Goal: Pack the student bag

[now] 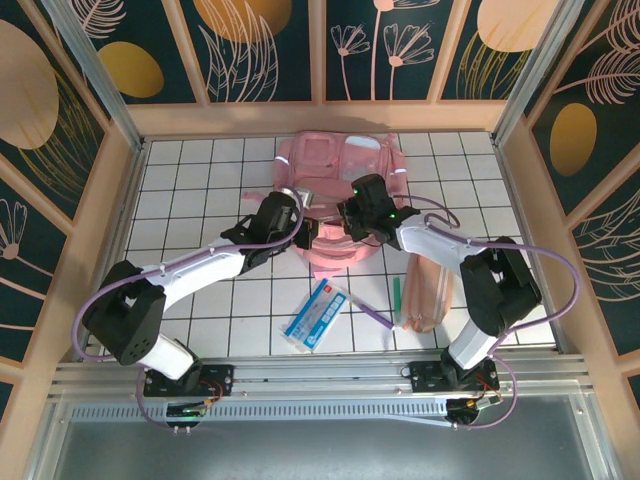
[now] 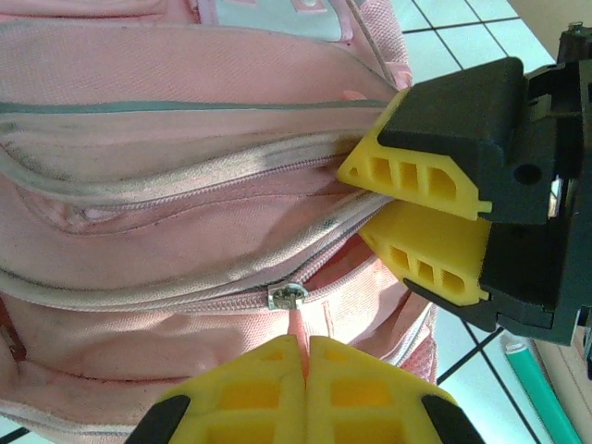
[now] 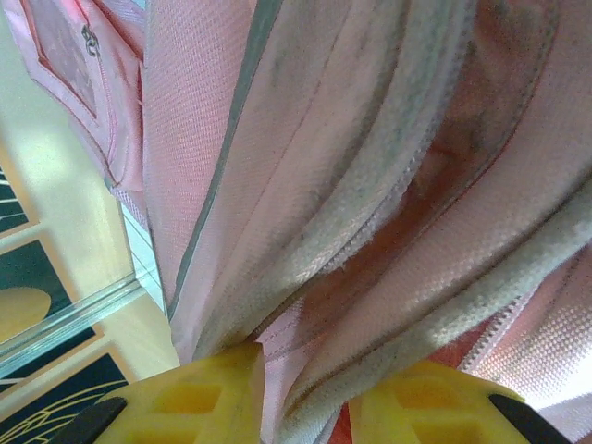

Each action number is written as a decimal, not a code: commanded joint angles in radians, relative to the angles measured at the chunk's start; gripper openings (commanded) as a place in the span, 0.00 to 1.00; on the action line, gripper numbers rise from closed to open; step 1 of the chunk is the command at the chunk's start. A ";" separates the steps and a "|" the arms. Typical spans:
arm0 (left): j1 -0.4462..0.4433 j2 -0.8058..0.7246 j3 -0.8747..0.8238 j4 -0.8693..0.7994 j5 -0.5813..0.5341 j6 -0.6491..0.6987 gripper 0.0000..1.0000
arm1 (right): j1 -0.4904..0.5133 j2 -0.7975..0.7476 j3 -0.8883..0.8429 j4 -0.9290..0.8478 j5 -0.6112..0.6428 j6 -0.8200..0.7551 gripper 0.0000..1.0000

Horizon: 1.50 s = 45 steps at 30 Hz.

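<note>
The student bag (image 1: 335, 170) is a pink backpack lying at the back middle of the tiled table. In the left wrist view a zipper slider (image 2: 287, 296) sits on the student bag (image 2: 185, 139), and my left gripper (image 2: 306, 347) is shut on its thin pink pull tab (image 2: 298, 324). Just right of it, my right gripper (image 2: 356, 203) has its yellow fingers slightly parted around the bag's zipper edge. The right wrist view shows folds of the student bag (image 3: 370, 139) running between the parted fingers of the right gripper (image 3: 305, 370). From above, the left gripper (image 1: 298, 212) and the right gripper (image 1: 350, 215) meet over the bag's front edge.
In front of the bag lie a blue-and-white packet (image 1: 316, 313), a purple pen (image 1: 370, 310), a green pen (image 1: 395, 297) and a peach pouch (image 1: 430, 295) under the right arm. Wooden walls enclose the table on three sides.
</note>
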 commanded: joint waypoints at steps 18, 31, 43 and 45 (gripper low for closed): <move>0.118 -0.105 -0.131 -0.013 -0.282 0.135 0.00 | -0.035 -0.128 0.076 0.039 -0.033 -0.197 0.00; 0.388 0.003 -0.122 0.061 -0.381 0.191 0.00 | -0.070 -0.198 0.141 -0.003 -0.260 -0.404 0.00; 0.409 0.052 -0.028 0.045 -0.190 0.309 0.36 | -0.073 -0.104 0.191 0.051 -0.336 -0.430 0.00; 0.410 -0.011 -0.063 0.056 -0.164 0.352 0.58 | -0.073 -0.082 0.197 0.063 -0.345 -0.429 0.00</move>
